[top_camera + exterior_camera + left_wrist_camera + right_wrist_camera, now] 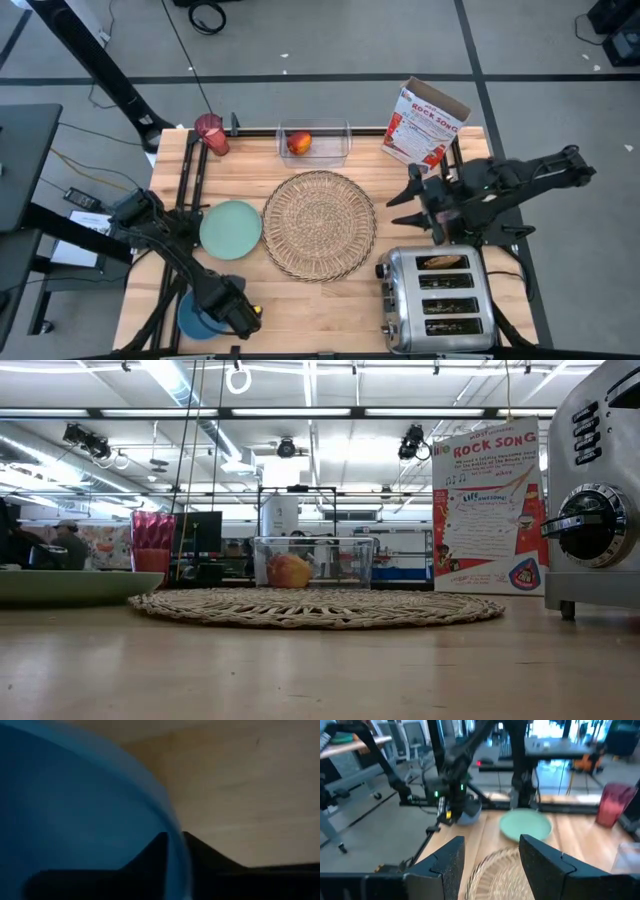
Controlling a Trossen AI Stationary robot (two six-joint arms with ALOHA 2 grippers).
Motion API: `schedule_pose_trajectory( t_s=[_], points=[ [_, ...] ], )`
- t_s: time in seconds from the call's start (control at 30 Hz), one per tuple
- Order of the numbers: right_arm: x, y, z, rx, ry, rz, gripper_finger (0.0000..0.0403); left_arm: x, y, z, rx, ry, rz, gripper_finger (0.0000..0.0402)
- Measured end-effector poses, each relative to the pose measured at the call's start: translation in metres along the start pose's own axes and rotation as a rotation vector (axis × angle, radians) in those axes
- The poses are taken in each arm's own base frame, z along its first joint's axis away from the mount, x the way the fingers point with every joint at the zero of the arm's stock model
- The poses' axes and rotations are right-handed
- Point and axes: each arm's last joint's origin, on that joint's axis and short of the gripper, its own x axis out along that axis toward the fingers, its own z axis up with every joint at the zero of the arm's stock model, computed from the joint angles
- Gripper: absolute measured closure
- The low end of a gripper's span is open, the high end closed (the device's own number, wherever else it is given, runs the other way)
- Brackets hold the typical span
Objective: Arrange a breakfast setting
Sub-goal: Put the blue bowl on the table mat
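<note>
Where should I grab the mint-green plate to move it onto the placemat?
Take the mint-green plate by its rim, from the side away from the wicker placemat: it lies flat and low, and its other edge sits right against the mat, leaving fingers no room there.

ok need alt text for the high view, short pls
Overhead view of a wooden table: the left gripper reaches the blue bowl at the near-left edge. A wicker placemat lies centre, mint-green plate beside it; the right gripper hovers open between the toaster and the red-and-white box.
</note>
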Motion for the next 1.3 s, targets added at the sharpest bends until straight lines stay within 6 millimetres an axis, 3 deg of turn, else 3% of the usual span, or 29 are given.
schedule_pose_trajectory(
  t_s=[0.07,0.17,0.3,0.43,0.53,0.7,1.0,1.17,1.3],
  points=[
    [-0.006,0.000,0.007,-0.021,-0.018,-0.015,0.0209,-0.006,-0.002,-0.003,0.002,0.021,-0.006,0.0389],
    [-0.012,-0.001,0.016,-0.039,-0.025,-0.036,0.0209,-0.027,-0.010,-0.011,0.017,0.068,-0.079,0.0388],
    [-0.015,-0.001,0.020,-0.047,-0.031,-0.039,0.0209,-0.075,-0.026,-0.022,0.078,0.091,-0.193,0.0391],
    [-0.010,-0.001,0.015,-0.061,0.022,-0.061,0.0209,-0.129,-0.040,-0.024,0.327,-0.033,-0.331,0.0394],
    [-0.003,-0.002,0.010,-0.072,0.069,-0.076,0.0209,-0.158,-0.050,-0.015,0.584,-0.203,-0.425,0.0395],
    [0.009,-0.003,0.001,-0.097,0.169,-0.118,0.0209,-0.178,-0.060,0.025,0.908,-0.435,-0.336,0.0396],
    [0.026,-0.005,-0.019,0.001,0.340,-0.241,0.0209,-0.202,-0.089,0.140,1.204,-0.702,-0.151,0.0396],
    [0.025,-0.007,-0.027,0.066,0.407,-0.345,0.0209,-0.189,-0.105,0.185,1.401,-0.724,-0.006,0.0394],
    [0.025,-0.008,-0.032,0.116,0.444,-0.394,0.0209,-0.162,-0.122,0.212,1.543,-0.686,0.109,0.0393]
  ],
)
